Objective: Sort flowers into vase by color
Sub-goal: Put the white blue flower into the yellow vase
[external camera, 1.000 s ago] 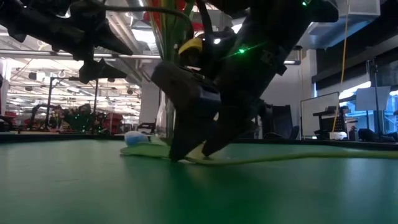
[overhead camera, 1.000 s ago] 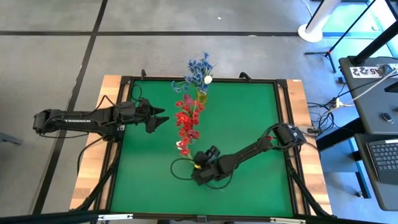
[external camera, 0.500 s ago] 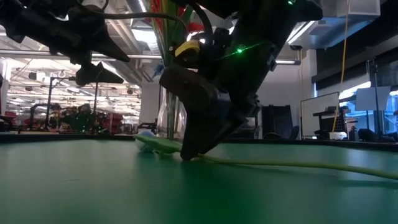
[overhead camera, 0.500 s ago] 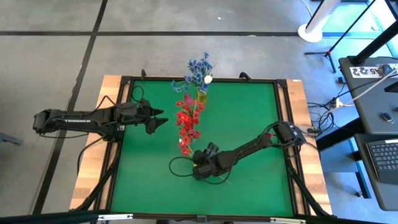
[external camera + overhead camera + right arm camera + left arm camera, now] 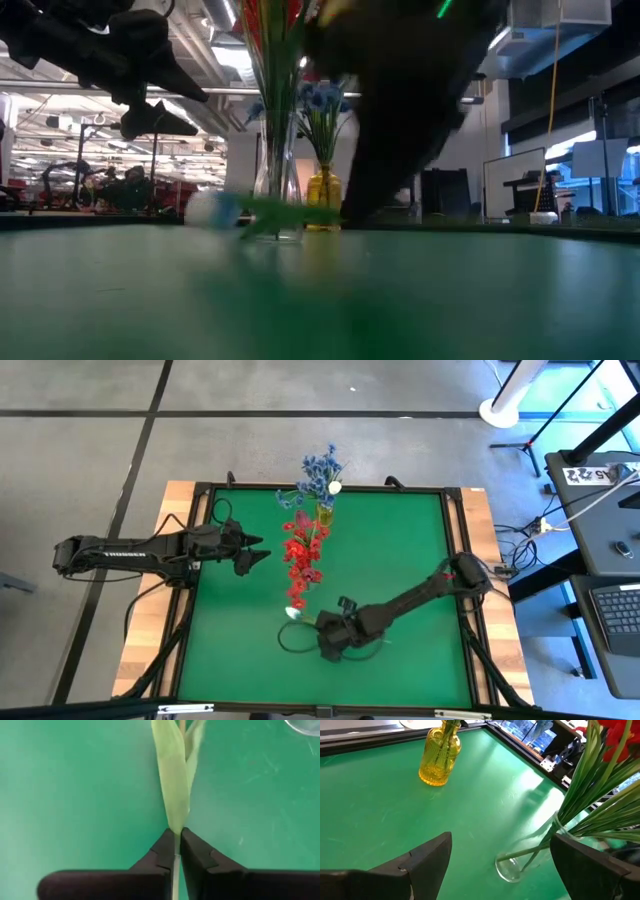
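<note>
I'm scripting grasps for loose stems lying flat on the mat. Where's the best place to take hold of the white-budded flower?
Grip the bare stem just below the leaves, from straight above: the white flower lay flat on the mat before being lifted. The right gripper is shut on its stem there.

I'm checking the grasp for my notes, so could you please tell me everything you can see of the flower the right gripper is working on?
The flower is artificial, with a white bud and a long, thin green stem that runs nearly straight. It has pale yellow-green strap leaves. The right gripper is shut on the stem just below them. The bud is near the clear vase of red flowers; contact cannot be told.
</note>
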`<state>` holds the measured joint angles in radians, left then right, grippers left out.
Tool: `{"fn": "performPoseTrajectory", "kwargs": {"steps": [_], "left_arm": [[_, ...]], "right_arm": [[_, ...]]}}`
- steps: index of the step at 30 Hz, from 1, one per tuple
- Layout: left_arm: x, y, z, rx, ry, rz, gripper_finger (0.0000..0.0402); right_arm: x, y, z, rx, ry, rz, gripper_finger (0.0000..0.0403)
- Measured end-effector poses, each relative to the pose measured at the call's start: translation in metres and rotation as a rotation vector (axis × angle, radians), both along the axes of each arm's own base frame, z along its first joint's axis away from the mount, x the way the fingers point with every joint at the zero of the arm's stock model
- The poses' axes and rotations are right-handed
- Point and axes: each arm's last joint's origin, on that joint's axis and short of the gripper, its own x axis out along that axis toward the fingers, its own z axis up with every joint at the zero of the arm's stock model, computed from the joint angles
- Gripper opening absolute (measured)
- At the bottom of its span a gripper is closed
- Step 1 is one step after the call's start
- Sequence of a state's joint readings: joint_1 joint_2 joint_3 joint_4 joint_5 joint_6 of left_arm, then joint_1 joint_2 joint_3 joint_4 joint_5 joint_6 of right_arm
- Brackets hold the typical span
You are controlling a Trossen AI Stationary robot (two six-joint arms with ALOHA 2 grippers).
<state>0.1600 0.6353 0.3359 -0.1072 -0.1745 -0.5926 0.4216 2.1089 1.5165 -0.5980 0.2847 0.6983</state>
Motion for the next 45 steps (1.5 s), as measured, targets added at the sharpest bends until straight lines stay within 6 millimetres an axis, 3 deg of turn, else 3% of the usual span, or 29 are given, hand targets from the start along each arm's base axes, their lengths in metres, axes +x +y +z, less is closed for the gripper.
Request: {"fn": "performPoseTrajectory", "kwargs": {"steps": [7,11,17,23,29,33,40,45], "left_arm": [[-0.001,0.000,-0.002,-0.003,0.020,0.000,0.0330],[-0.001,0.000,-0.001,-0.007,0.014,0.002,0.0330],[0.000,0.000,-0.001,-0.030,-0.002,0.012,0.0330],[0.000,0.000,0.000,-0.031,-0.006,0.013,0.0330],[0.000,0.000,0.000,-0.051,-0.012,0.010,0.0330],[0.000,-0.001,-0.001,-0.054,-0.012,0.002,0.0330],[0.000,-0.001,0.000,-0.055,-0.013,-0.001,0.0330],[0.000,-0.001,0.000,-0.036,-0.008,-0.009,0.0330]], "right_arm": [[-0.033,0.034,0.038,-0.034,-0.034,0.110,0.0010],[-0.051,0.049,0.073,-0.082,-0.167,0.122,0.0007],[-0.070,0.045,0.130,-0.212,-0.402,0.113,0.0006],[-0.068,0.040,0.183,-0.234,-0.671,0.296,0.0003],[-0.065,0.003,0.225,-0.432,-0.820,0.231,0.0002],[-0.058,-0.030,0.243,-0.404,-0.909,0.285,0.0001],[-0.049,-0.108,0.224,-0.358,-0.981,0.319,0.0001],[-0.073,-0.167,0.222,-0.374,-1.097,0.279,0.0001]]}}
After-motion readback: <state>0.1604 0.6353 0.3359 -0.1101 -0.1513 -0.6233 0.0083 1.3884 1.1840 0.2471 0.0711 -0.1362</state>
